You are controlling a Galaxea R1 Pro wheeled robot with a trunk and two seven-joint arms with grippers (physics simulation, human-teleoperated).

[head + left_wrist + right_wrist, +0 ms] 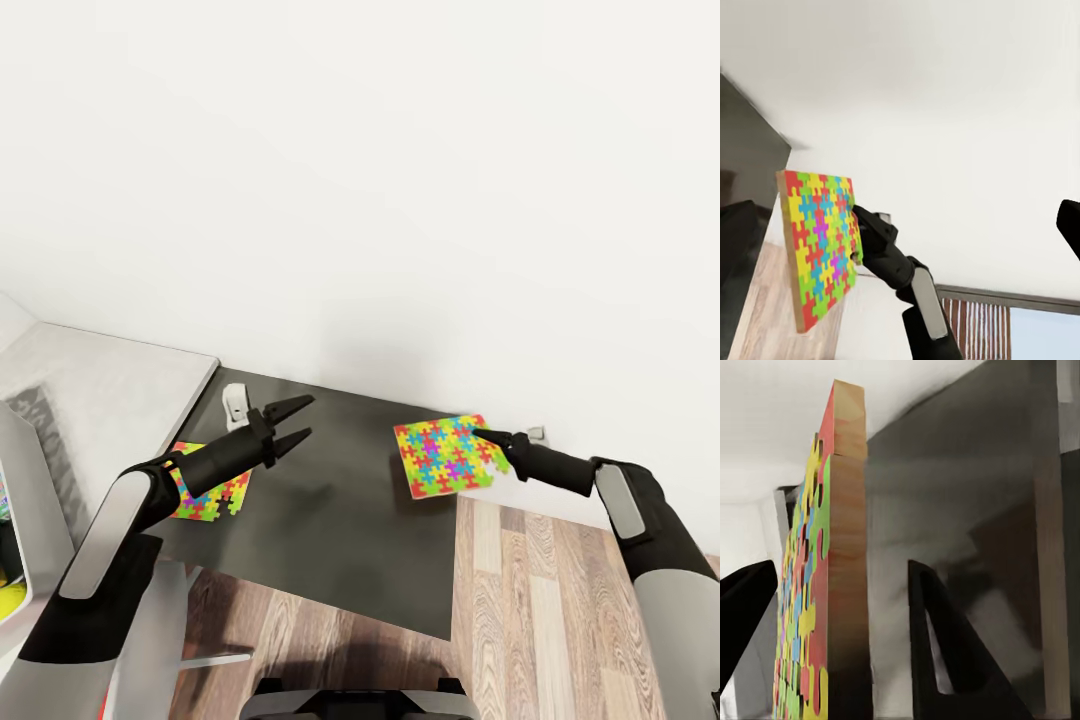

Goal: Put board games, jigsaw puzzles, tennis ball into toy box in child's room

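I have one puzzle point(445, 456) at the right edge of the dark desk point(340, 520), with my right gripper point(484, 435) at its far right edge. In the right wrist view the fingers point(945, 660) straddle that edge, one each side, with a gap on the backing side, but the puzzle is up off the desk, so I judge it held. The sheet looks thin, light and stiff, with a wooden backing: an edge pinch should hold, though held at one edge it could swing or slip. The second puzzle point(208, 488) lies at the desk's left edge, partly under my left arm. The left gripper point(292, 421) hovers above the desk, jaws wide and empty.
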